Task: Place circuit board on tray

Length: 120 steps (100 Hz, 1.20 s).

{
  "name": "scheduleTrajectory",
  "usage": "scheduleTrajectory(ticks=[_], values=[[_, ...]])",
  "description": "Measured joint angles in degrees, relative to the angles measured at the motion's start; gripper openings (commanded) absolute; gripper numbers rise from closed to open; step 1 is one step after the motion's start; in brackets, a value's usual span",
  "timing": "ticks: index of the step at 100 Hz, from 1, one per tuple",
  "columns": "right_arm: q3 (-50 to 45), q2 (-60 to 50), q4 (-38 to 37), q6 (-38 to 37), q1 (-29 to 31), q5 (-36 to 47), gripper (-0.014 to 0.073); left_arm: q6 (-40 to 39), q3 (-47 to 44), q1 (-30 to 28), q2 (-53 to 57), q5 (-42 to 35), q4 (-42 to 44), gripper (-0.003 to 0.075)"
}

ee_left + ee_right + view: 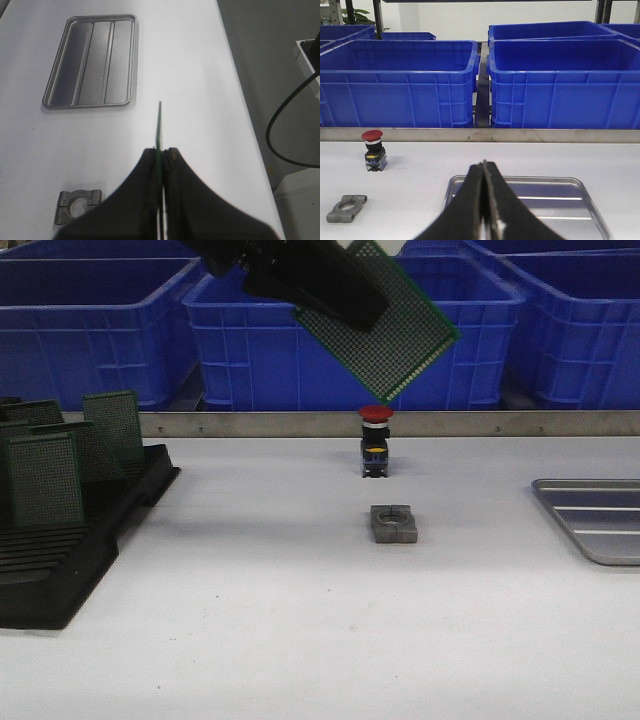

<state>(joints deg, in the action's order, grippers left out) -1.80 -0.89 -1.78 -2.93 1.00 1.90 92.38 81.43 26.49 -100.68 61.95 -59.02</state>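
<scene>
My left gripper is shut on a green perforated circuit board and holds it tilted, high above the table's middle. In the left wrist view the board shows edge-on between the closed fingers. The silver-grey ribbed tray lies empty at the table's right edge; it also shows in the left wrist view and the right wrist view. My right gripper is shut and empty, just in front of the tray; it is out of the front view.
A black slotted rack with several green boards stands at the left. A red-capped push button and a grey metal clamp block sit mid-table. Blue bins line the back behind a metal rail.
</scene>
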Motion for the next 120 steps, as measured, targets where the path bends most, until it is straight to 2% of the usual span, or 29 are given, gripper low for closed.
scheduleTrajectory(ticks=[7,21,38,52,57,63,70,71,72,79,84,100,120], values=[[0.6,0.0,0.0,0.0,0.0,-1.9,-0.0113,0.0,0.0,0.0,0.0,0.0,0.0,-0.002],[8.0,2.0,0.0,-0.1,-0.1,-16.0,-0.0113,0.0,0.0,0.0,-0.1,0.0,0.0,-0.002],[19.5,12.7,0.7,-0.1,-0.2,-32.5,-0.0113,0.0,0.0,0.0,-0.1,0.0,0.0,-0.002],[27.0,23.1,1.8,-0.1,-0.2,-39.6,-0.0098,0.0,0.0,0.0,-0.1,0.0,0.0,-0.002],[29.3,26.6,2.3,-0.1,-0.2,-40.6,-0.0053,0.0,0.0,0.0,-0.1,0.0,0.0,-0.002],[31.1,30.3,3.0,0.2,-0.2,-40.8,0.0043,0.0,0.0,0.0,-0.1,0.0,-0.1,-0.002],[33.0,34.5,4.0,2.0,-0.2,-40.8,0.0247,0.0,0.0,0.0,-0.1,0.0,-0.1,-0.002],[33.3,35.3,4.2,2.3,-0.2,-40.8,0.0247,0.0,0.0,0.0,-0.1,0.0,-0.1,-0.002],[33.5,35.7,4.4,2.9,-0.2,-40.8,0.0307,0.0,0.0,0.0,-0.1,0.0,-0.1,-0.002],[34.8,38.9,7.1,6.3,-0.7,-40.7,0.0456,0.0,0.0,0.0,-0.1,0.0,-0.1,-0.002],[35.6,40.8,9.9,9.0,-2.0,-40.1,0.0477,0.0,0.0,0.0,-0.1,0.0,-0.1,-0.002],[37.2,45.3,20.7,20.9,-9.3,-37.0,0.0441,0.0,0.0,0.0,-0.1,0.0,-0.2,-0.002],[40.7,50.7,31.8,41.2,-15.5,-33.9,0.0441,0.0,0.0,0.0,-0.1,0.0,-0.2,-0.002]])
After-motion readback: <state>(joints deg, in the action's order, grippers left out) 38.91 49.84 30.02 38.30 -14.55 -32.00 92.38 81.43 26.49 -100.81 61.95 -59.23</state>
